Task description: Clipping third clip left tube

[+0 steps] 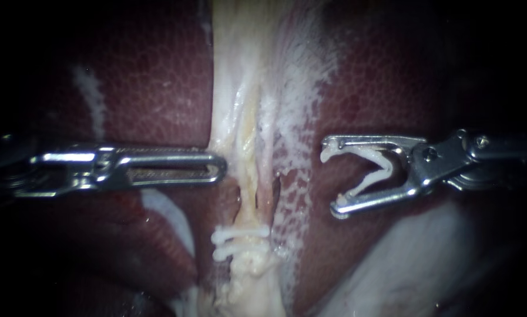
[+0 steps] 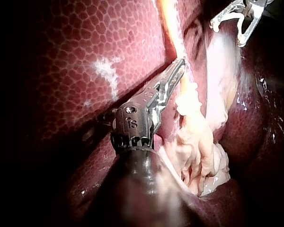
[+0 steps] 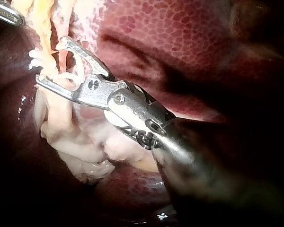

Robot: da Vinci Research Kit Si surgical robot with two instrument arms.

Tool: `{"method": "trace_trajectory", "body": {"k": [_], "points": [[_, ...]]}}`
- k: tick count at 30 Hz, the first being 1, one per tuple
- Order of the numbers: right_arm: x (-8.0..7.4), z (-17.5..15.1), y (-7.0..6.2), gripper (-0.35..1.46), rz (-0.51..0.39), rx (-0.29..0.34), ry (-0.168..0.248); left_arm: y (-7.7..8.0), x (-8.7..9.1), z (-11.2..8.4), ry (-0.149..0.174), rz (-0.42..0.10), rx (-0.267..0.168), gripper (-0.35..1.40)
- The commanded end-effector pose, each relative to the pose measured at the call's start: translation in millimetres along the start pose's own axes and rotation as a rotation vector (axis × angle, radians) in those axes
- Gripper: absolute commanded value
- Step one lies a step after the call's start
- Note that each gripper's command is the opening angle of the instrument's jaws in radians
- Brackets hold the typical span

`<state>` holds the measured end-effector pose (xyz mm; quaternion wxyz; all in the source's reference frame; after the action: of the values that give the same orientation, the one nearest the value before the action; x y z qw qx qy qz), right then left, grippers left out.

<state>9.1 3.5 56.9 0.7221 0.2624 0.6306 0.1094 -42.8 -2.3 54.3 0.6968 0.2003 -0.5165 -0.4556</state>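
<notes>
The tool of the right instrument point(image 1: 331, 179) grips a white clip point(image 1: 376, 169), spread open between its jaws, near the left tube point(image 1: 249, 170) but apart from it. The left instrument point(image 1: 219, 167), tool closed on tissue, holds the tube's opposite side. Lower down, two clips point(image 1: 239, 236) cross the tube, with liver point(image 1: 151, 76) behind.

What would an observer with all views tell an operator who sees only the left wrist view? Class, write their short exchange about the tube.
Operator: Any clips on the tube?
Observer: Yes. The endoscope shows two clips across it, lower than the left instrument.
Operator: Is the right instrument at the tube?
Observer: No. In the endoscope its jaws, holding the loaded clip, stand right of the tube, with a gap between.
</notes>
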Motion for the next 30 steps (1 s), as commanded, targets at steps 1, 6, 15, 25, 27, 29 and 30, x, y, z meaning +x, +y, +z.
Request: {"method": "trace_trajectory", "body": {"k": [1,6,15,25,27,29,30], "points": [[0.0,0.0,0.0,0.6,0.0,0.0,0.0,0.0,0.0,0.0,0.0,0.0,0.0,-0.35],[-0.4,0.3,0.0,0.6,-0.003,-0.001,-0.001,0.0,-0.4,-0.2,0.001,-0.002,0.002,-0.35],[-3.2,3.1,0.1,0.6,-0.014,-0.004,-0.003,-0.3,-3.2,-2.5,-0.005,-0.018,0.012,-0.35],[-6.5,7.8,0.3,0.6,0.015,0.018,-0.001,-2.2,-5.7,-5.2,-0.038,-0.029,0.016,-0.35],[-6.8,8.8,0.4,0.6,0.024,0.02,0.0,-2.4,-5.7,-5.3,-0.038,-0.029,0.015,-0.35],[-7.1,9.7,0.4,0.6,0.022,0.023,0.0,-2.6,-5.7,-5.4,-0.038,-0.029,0.015,-0.35],[-7.2,10.3,0.5,0.6,0.026,0.027,0.0,-2.6,-5.7,-5.5,-0.038,-0.029,0.015,-0.35]]}}
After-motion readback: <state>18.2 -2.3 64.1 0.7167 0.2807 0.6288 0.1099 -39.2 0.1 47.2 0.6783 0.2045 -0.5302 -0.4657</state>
